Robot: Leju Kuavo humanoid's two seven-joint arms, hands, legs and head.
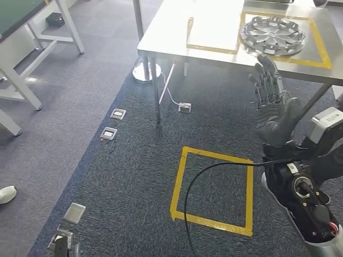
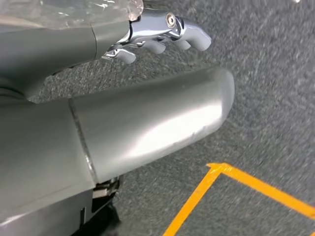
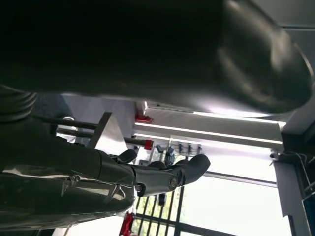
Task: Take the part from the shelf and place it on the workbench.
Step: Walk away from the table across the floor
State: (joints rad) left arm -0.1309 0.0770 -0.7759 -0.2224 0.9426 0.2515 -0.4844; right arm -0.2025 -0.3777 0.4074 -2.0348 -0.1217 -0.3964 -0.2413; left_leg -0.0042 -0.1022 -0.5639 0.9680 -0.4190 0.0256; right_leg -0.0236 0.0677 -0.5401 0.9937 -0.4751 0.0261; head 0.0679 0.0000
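The part, a silver spoked wheel cover (image 1: 272, 35), lies flat on the steel workbench (image 1: 170, 32) inside a yellow tape frame at its right end. My right hand (image 1: 273, 101) is raised in front of the bench's near edge, just below the cover, with its dark fingers apart and pointing up and nothing in them. The right wrist view has the same hand (image 3: 163, 174) empty against bright windows. My left hand (image 2: 141, 128) hangs low over grey carpet, its thick thumb and silver fingers (image 2: 163, 34) stretched out and holding nothing.
A yellow tape square (image 1: 179, 182) marks the carpet before the bench, crossed by a black cable (image 1: 210, 167). Metal floor boxes (image 1: 118, 113) lie to the left, a white table frame (image 1: 24, 85) further left. A second tape frame (image 1: 189, 33) marks the bench's middle.
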